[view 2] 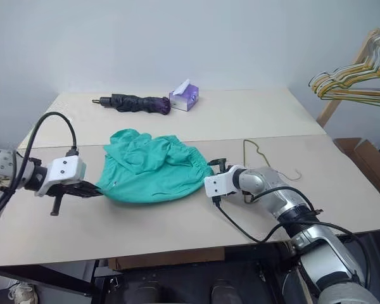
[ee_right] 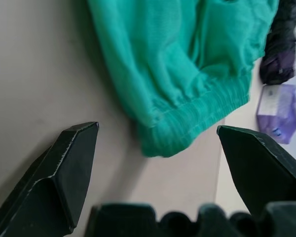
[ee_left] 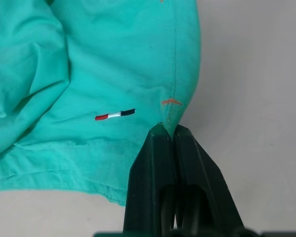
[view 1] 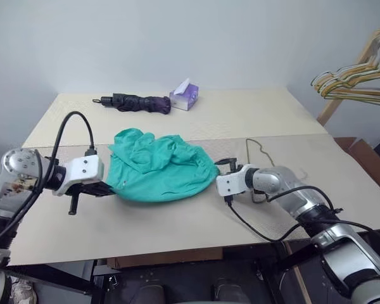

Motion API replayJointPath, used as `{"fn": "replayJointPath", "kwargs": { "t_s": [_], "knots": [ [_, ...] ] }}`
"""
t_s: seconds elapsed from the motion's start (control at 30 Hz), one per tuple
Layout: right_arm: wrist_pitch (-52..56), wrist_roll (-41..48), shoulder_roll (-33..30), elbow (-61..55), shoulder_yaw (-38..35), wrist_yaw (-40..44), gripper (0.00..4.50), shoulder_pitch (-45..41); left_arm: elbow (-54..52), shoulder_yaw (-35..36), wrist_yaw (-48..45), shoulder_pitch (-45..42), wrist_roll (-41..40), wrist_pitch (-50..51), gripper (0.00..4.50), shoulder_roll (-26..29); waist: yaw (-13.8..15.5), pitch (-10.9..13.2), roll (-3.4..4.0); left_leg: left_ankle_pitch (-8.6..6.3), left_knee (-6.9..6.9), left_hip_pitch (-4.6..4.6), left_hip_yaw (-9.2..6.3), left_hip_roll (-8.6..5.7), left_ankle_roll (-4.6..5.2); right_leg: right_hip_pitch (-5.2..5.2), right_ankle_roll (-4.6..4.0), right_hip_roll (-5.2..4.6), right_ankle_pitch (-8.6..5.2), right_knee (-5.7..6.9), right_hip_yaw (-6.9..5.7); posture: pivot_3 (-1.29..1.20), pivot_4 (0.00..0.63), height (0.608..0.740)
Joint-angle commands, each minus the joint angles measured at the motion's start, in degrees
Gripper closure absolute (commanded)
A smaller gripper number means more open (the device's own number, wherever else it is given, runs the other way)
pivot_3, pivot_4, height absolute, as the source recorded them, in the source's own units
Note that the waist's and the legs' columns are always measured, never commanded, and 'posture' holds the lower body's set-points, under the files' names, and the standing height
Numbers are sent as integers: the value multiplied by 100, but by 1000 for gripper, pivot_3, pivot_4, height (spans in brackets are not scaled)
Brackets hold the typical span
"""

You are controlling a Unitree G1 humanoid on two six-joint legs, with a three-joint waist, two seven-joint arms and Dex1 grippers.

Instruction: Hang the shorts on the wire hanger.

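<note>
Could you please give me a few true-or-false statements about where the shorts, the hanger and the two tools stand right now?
1. The left tool is shut on an edge of the shorts. True.
2. The right tool is closed on the waistband. False: it is open, short of the fabric.
3. The wire hanger lies on the table. True.
4. The shorts already hang on the hanger. False: they lie bunched on the table.

The left gripper (ee_left: 168, 136), at the near left, is clamped tight on a hem of the shorts (view 1: 159, 166), its arm reaching in from the left. The right gripper (ee_right: 158, 143) stands spread wide, pointing left toward the waistband.
</note>
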Motion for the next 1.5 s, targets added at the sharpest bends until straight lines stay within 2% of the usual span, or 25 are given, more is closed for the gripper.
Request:
{"fn": "replayJointPath", "kwargs": {
  "t_s": [0.03, 0.13, 0.43, 0.47, 0.6, 0.7, 0.8, 0.93, 1.03, 1.13, 1.2, 1.23, 1.3, 1.37, 1.43, 1.5],
  "knots": [
    [-183, -75, 232, 353, -44, -316, 386, -214, -191, 233, 31, 41, -118, 76, 4500, 175, -1, 0, 0, 0, 0, 1, 0, 0, 0, 1, 0, 0, 0, 0, 0, 114, 0, 740],
    [-308, -80, 332, 556, -74, -376, 1200, -275, -191, 218, 49, 59, -89, 103, 4500, 202, -1, 0, 0, 0, 0, 0, 0, 0, 0, 1, 0, 0, 0, 1, 0, 114, 0, 740],
    [-471, -224, 236, 642, -63, -340, 4291, -220, 10, 113, 115, -41, 40, 32, 4500, 165, -2, 0, 0, 0, -1, 1, 0, 0, 0, 1, 0, 0, 0, 1, 0, 105, 0, 740],
    [-497, -193, 199, 572, -80, -287, 4440, -175, 46, 102, 132, -50, 64, 9, 4500, 155, -2, 0, 0, 0, -1, 1, 0, 0, 0, 1, 0, 0, 0, 1, 0, 103, 0, 740],
    [-346, 4, -63, -106, -166, 222, 4440, 116, 89, 87, 175, 9, 99, -29, 4500, 112, 11, 0, 0, 0, -1, 0, 0, 0, 0, 1, 0, 0, 0, 0, 0, 97, 0, 740],
    [-216, 443, -446, -1070, -240, 1072, 4440, 458, -124, 127, 196, 202, 78, 43, 4500, 184, 23, 0, 1, 0, -1, -2, -1, 0, 0, 1, 0, -1, 0, 0, 0, 96, 0, 740],
    [426, 1503, -987, -2659, -416, 2295, 4440, 913, -747, 302, 394, 674, 246, 211, 4500, 497, 21, 1, 1, -1, -1, -3, -1, 2, 1, -1, 1, -1, 0, -1, 0, 89, 0, 740],
    [1214, 2631, -1433, -3938, -579, 3322, 4440, 1066, -1681, 699, 396, 1286, -31, 709, 4500, 864, -9, 3, 0, -4, 0, 5, 2, 9, 5, 3, -1, 1, 0, 2, 0, 79, 0, 740],
    [1922, 3305, -1390, -4283, -731, 3649, 4440, 910, -2060, 805, 476, 1315, -235, 1078, 4500, 869, 7, 3, 0, -3, 0, 27, 3, 11, 5, 21, 0, 1, -1, 5, -1, 77, 0, 740],
    [2966, 3741, -1162, -4212, -850, 3734, 4440, 515, -1938, 522, 627, 809, -245, 1181, 4500, 597, 45, 7, 2, -3, 0, 75, 4, 11, 5, 69, 10, 2, -9, 1, -4, 86, 0, 740],
    [3581, 3328, -845, -3557, -846, 3292, 4440, -169, -1000, 95, 1470, -348, 439, 794, 4500, -97, 126, 7, 4, -3, 0, 100, 3, 9, 5, 96, 26, 2, -18, -5, -7, 87, 0, 740],
    [3961, 3142, -537, -3094, -965, 2800, 4440, -652, -261, -20, 2337, -1185, 900, 589, 4500, -552, 177, 6, 3, -2, 0, 104, 4, 8, 3, 96, 25, 2, -18, -4, -7, 84, 0, 740],
    [4382, 2774, -1, -2210, -1232, 1722, 4440, -1538, 1153, -20, 4042, -2707, 1514, 223, 4500, -1313, 272, 9, -14, 3, 1, 108, -3, 6, 0, 102, -2, 7, 2, -3, -15, 80, 0, 740],
    [4242, 2166, 365, -1270, -1455, 246, 4440, -2317, 2355, 201, 5538, -3936, 1740, -223, 4500, -1848, 302, 3, -25, 6, 0, 73, -12, 5, -3, 75, -10, 11, 15, -7, -17, 77, 0, 740],
    [3696, 1381, 458, -348, -1643, -1759, 4440, -3043, 3175, 579, 7083, -4907, 1747, -783, 4500, -2216, 298, -7, -39, 10, 0, -18, -11, -2, -17, -20, -7, -2, 18, 6, -15, 69, 0, 740],
    [3385, 1439, 530, -64, -2116, -2621, 4440, -3414, 3359, 1057, 7538, -5354, 1313, -1320, 4500, -2444, 298, -17, -53, 35, 8, -112, 1, -9, -94, -151, -7, -23, 19, 72, -17, 62, 0, 740]
  ]
}}
